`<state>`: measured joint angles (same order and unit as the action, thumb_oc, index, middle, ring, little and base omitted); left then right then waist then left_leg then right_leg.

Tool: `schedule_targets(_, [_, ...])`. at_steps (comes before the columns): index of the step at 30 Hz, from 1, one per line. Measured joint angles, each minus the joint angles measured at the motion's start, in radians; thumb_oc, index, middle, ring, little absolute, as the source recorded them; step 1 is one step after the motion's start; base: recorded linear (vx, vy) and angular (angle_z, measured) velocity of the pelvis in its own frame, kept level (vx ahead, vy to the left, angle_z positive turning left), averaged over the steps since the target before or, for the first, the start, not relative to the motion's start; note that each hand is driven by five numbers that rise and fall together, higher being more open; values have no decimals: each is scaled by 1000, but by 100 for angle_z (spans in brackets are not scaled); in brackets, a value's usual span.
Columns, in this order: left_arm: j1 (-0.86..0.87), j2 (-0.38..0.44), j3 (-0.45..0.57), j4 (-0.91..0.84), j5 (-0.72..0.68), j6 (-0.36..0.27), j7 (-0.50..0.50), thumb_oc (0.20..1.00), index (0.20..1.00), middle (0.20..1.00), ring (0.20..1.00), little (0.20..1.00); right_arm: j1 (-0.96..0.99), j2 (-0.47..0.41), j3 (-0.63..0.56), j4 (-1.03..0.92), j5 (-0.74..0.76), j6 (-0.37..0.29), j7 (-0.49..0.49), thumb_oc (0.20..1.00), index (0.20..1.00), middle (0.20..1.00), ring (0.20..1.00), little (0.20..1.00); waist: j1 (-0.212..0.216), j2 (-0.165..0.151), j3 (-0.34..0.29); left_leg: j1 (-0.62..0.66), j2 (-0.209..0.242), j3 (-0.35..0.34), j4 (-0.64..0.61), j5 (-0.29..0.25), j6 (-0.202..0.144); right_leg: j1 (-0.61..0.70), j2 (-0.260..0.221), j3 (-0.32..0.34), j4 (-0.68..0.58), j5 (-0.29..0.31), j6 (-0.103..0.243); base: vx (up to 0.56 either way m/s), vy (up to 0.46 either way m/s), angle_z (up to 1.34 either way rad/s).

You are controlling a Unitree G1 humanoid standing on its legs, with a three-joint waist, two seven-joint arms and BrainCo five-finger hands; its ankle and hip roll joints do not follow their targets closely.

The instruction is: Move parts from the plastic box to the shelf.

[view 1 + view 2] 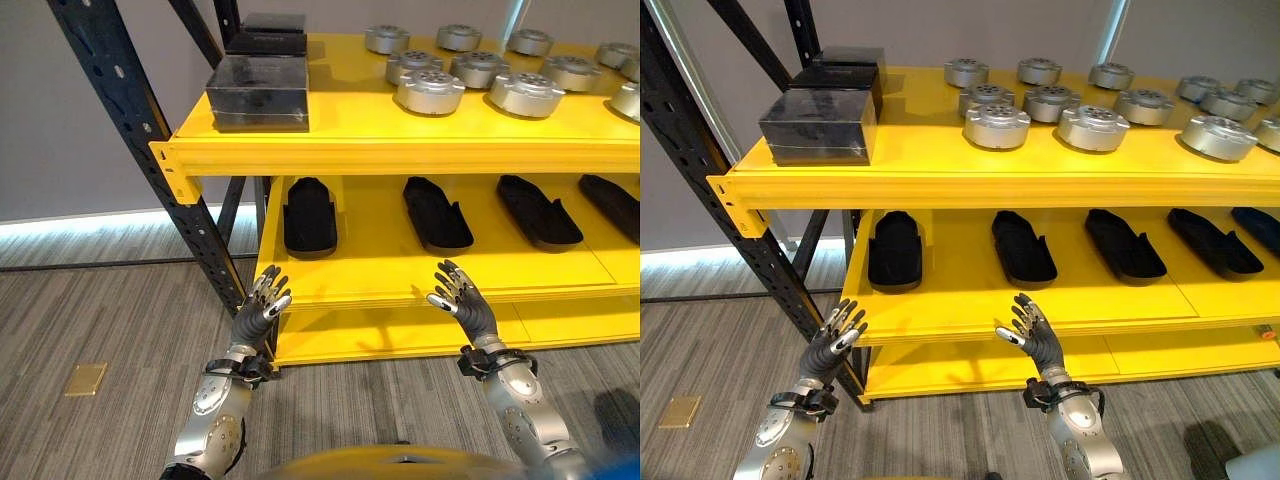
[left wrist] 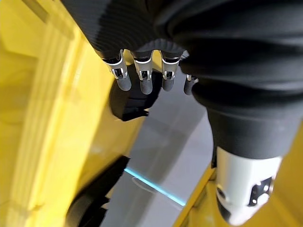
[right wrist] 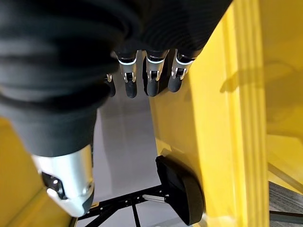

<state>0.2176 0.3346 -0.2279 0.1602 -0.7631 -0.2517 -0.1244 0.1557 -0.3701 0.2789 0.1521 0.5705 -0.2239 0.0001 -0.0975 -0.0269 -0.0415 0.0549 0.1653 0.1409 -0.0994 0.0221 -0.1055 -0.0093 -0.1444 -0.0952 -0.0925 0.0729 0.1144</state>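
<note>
**Parts on the shelf, both hands raised and empty**

Round silver metal parts (image 1: 996, 125) are seen standing in rows on the top level of the yellow shelf (image 1: 940, 185), toward its right half. Dark transparent plastic boxes (image 1: 820, 125) are set at the left end of the same level, one behind another, well apart from the nearest silver part. On the level below, black moulded trays (image 1: 896, 250) are laid side by side with gaps between them, each running front to back. The shelf is carried at its left by a dark blue upright post (image 1: 130, 130) with a diagonal brace.

The left hand (image 1: 262, 300) is held up in front of the left corner of the lower level, fingers straight and spread, nothing gripped. The right hand (image 1: 460, 297) is held up before the front edge of the same level, fingers likewise extended and apart, nothing held. The two hands are well apart from each other.

A grey wood-pattern floor (image 1: 100, 320) is seen beneath, with a small brass plate (image 1: 85, 379) set into it at the left.
</note>
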Motion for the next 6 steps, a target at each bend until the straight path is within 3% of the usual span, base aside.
schedule_targets(6, [0,-15,-5,3,0,3,0,1000,1000,1000,1000,1000,0,0,4,0,7,0,0,1000,1000,1000,1000,1000,-4,23,16,17,4,13,0,1,1,8,4,11,-4,4,-1,10,-2,-7])
